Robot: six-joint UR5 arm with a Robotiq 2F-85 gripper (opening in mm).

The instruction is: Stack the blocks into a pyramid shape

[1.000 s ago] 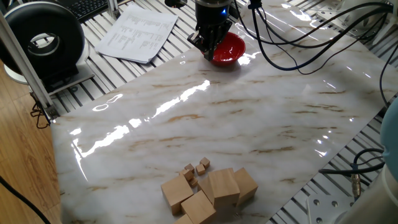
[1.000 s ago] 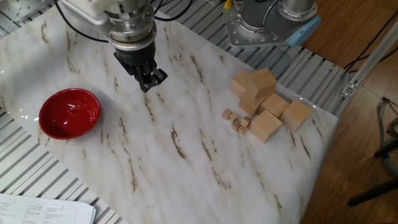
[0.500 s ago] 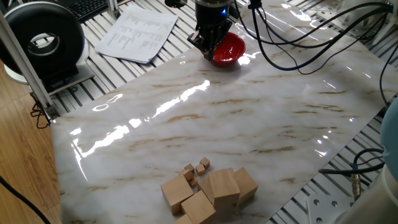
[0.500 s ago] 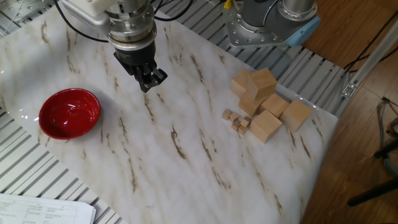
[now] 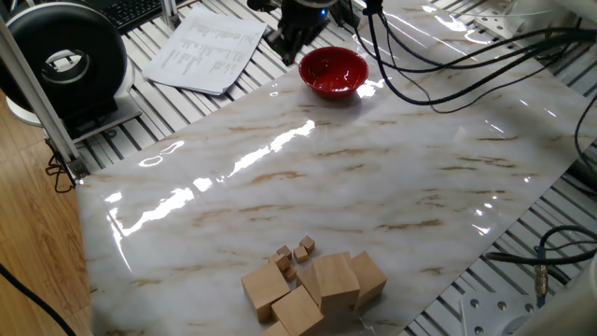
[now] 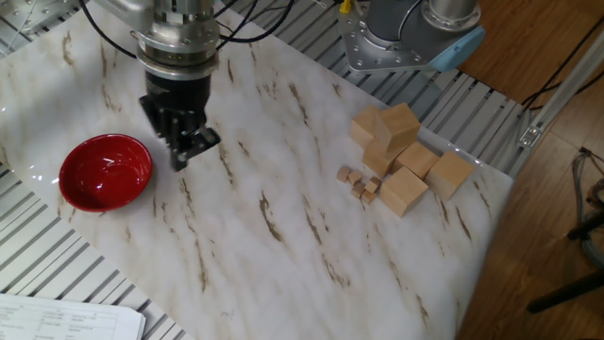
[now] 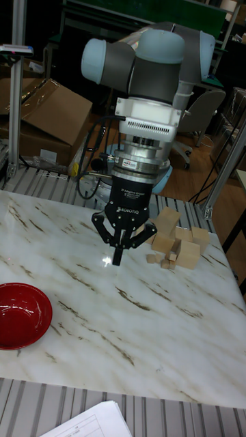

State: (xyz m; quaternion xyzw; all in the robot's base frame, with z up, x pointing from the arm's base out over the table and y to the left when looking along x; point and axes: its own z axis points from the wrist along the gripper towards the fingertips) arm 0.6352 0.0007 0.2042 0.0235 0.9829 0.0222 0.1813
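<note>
Several large tan wooden blocks [image 6: 404, 156] lie bunched near one table edge, and one of them [image 6: 399, 124] sits higher than the others. The same blocks [image 5: 315, 285] fill the bottom of one fixed view, and the tall fixed view shows the blocks [image 7: 176, 240] behind the arm. My gripper [image 6: 181, 156] hangs over the marble far from them, just beside the red bowl [image 6: 106, 171]. Its fingers meet in a single tip with nothing between them. The gripper [image 7: 117, 258] points down at a tilt, and in one fixed view the gripper [image 5: 284, 35] is partly cut off at the top.
A few tiny wooden cubes [image 6: 359, 181] lie against the large ones. The red bowl [image 5: 333, 72] stands near a table corner. Printed papers [image 5: 207, 49] and a black round device [image 5: 63, 63] sit off the marble top. Cables [image 5: 448, 65] trail across the far side.
The gripper has shifted sideways along the table, from farther out over the marble to right beside the bowl, and it has turned about its axis. The blocks and the bowl have not moved.
</note>
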